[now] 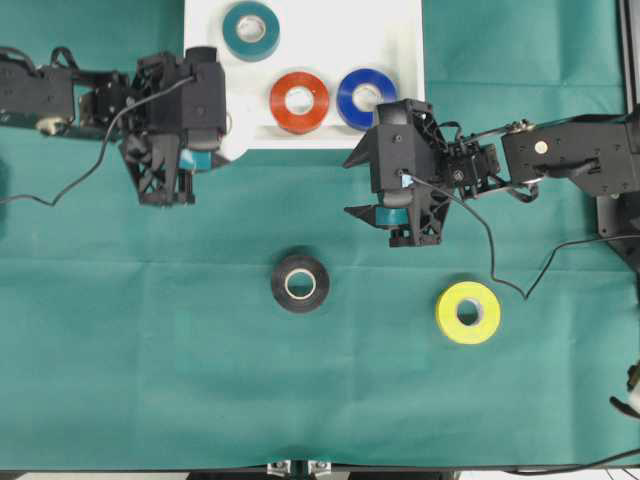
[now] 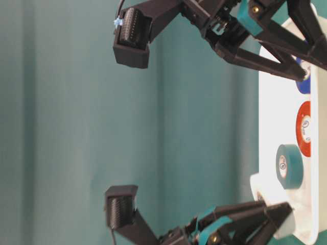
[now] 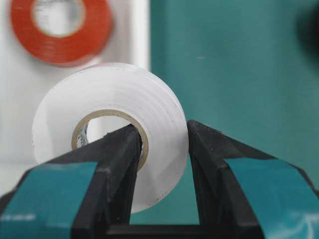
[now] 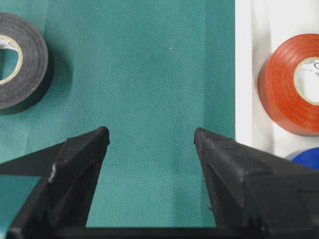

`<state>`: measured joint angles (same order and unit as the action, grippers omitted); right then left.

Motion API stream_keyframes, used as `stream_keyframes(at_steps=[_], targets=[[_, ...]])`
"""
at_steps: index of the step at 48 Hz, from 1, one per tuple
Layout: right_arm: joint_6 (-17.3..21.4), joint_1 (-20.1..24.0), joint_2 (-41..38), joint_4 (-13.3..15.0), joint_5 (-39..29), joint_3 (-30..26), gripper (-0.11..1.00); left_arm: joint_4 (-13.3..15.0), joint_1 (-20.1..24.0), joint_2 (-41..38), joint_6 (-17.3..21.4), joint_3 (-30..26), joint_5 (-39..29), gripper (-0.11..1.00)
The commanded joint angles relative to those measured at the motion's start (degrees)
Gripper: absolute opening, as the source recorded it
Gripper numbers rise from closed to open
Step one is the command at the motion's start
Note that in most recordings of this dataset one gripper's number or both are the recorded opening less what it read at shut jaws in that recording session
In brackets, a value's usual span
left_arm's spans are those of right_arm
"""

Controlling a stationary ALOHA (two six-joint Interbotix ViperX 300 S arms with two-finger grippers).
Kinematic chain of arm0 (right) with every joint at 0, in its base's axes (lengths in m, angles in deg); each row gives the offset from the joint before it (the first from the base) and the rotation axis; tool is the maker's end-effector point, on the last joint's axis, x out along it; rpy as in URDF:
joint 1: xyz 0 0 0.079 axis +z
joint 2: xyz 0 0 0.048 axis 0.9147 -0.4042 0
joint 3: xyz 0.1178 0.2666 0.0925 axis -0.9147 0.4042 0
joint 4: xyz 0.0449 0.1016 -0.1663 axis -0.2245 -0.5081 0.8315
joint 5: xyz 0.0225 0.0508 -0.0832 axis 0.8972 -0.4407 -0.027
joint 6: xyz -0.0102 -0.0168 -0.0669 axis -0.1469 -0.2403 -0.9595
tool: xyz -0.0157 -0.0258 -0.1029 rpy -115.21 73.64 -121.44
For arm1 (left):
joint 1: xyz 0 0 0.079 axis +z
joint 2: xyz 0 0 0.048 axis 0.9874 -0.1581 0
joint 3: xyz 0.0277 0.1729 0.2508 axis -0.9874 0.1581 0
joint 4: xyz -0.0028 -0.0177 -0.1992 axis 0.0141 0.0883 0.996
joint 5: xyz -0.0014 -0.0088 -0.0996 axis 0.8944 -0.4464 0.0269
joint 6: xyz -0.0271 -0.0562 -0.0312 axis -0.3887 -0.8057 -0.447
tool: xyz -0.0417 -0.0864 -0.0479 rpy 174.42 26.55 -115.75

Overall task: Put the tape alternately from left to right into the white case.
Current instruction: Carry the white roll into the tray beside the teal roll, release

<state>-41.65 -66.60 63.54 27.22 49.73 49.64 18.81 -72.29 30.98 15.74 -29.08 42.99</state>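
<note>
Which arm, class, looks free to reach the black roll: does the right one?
Probably yes: the right claw is open and empty, and only bare green cloth lies between it and the black roll.

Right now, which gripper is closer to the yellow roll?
Right. The right gripper hangs just up-left of the yellow roll; the left gripper sits across the table by the white case.

The left arm is extended in from the left side of the overhead view, and its claw is seen clamped on the white roll, one finger passed through the core and the other pressed against the outer face. The right arm is reached in from the right, and its claw is held wide apart with nothing between the fingers.
</note>
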Motion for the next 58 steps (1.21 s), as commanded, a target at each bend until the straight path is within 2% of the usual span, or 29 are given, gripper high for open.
stream_keyframes(at_steps=[1, 23, 45, 50, 58], targets=[[0.09, 0.18, 0.70, 0.00, 0.44, -0.53, 0.77, -0.09, 1.93, -0.44, 1.23, -1.76, 1.23, -0.02], [0.09, 0.18, 0.70, 0.09, 0.44, -0.35, 0.77, -0.09, 8.44, -8.00, 8.09, -4.39, 3.96, -0.02], [0.09, 0.18, 0.70, 0.09, 0.44, -0.44, 0.77, -0.09, 8.88, -9.05, 8.09, -4.31, 5.54, -0.01], [0.09, 0.18, 0.70, 0.09, 0.44, -0.44, 0.77, -0.09, 8.88, -8.70, 8.00, -3.87, 5.45, 0.13], [0.09, 0.18, 0.70, 0.09, 0.44, -0.18, 0.77, 0.00, 8.88, -7.73, 8.00, -3.16, 5.45, 0.61]])
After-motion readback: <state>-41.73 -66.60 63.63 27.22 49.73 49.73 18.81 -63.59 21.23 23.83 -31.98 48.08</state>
